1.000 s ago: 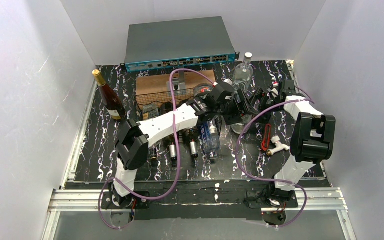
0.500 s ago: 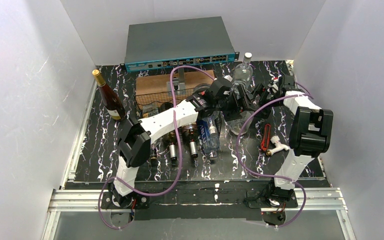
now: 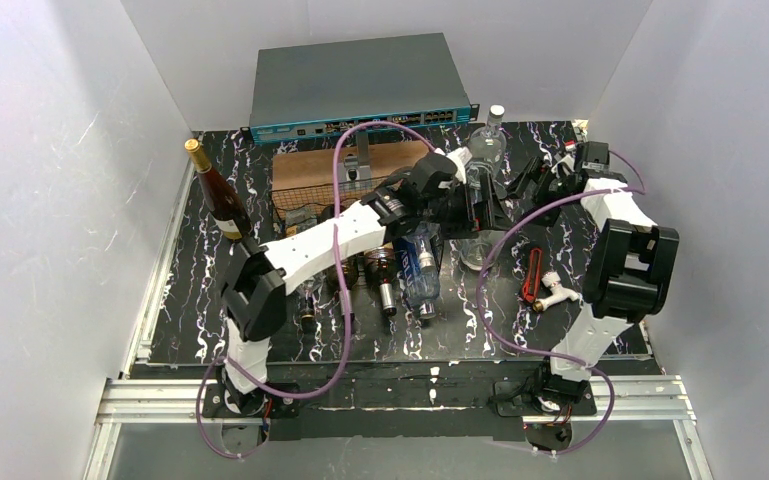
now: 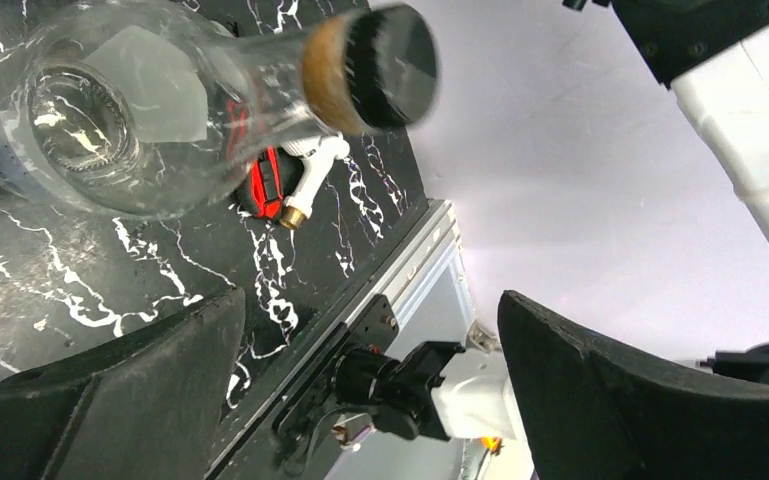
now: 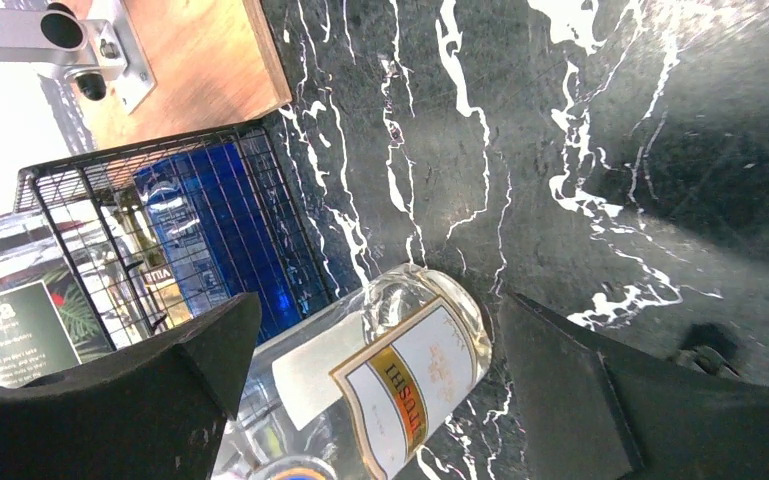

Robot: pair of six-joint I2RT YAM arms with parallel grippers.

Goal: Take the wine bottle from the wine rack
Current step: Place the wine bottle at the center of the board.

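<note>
Wine bottle, clear glass with a dark cap, stands upright on the desk. It is off the wine rack and to its right, with a red-and-white item just beside it. Left tool is spread wide and empty, 1 finger at each side of its view and the bottle's neck close by. Right tool is also wide open, gripping nothing. The main risk, as I judge it, is a knock. A finger or wrist clipping the tall neck on the way out would tip the bottle onto the desk, or into the other clear bottle nearby. A slow, straight retreat looks safest.
</note>
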